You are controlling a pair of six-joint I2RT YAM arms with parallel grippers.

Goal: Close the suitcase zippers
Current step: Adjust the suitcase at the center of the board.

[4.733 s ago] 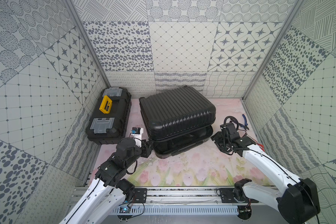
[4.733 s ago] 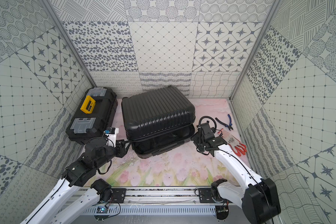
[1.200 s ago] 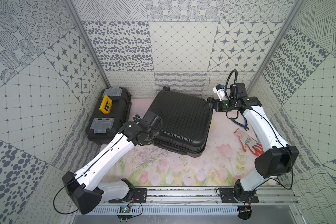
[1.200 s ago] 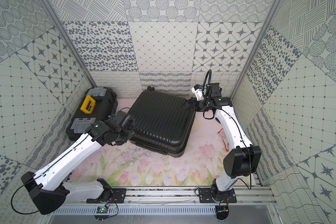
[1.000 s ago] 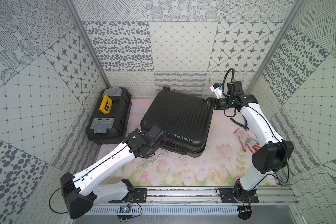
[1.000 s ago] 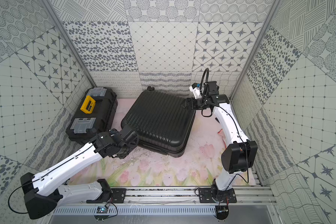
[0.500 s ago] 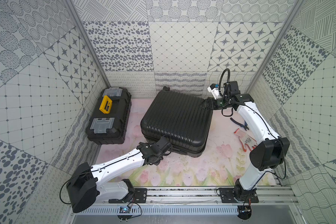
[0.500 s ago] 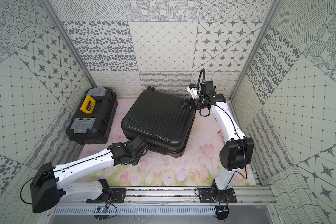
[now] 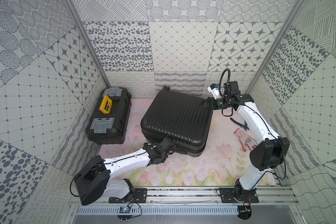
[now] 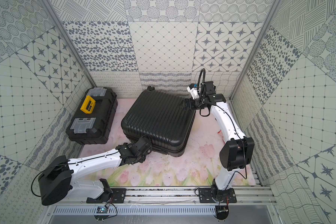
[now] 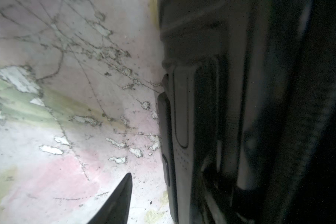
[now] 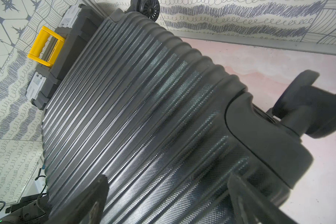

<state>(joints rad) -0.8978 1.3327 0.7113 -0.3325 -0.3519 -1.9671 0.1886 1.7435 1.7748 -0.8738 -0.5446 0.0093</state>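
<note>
**Reaching for the zippers at the suitcase's near side**

The suitcase [image 9: 177,120] lies flat with its halves together, mid-mat [image 9: 182,170], toward the back edge. Your right gripper [image 9: 205,104] is spread wide over its far right corner, I think to brace it. Your left gripper [image 9: 169,143] is low at the middle of the near side, close against the zippers [image 9: 184,150]. Its jaws are half open. I judge that nothing is caught yet, so next you must find a zipper, pinch it firmly and draw it along.
</note>
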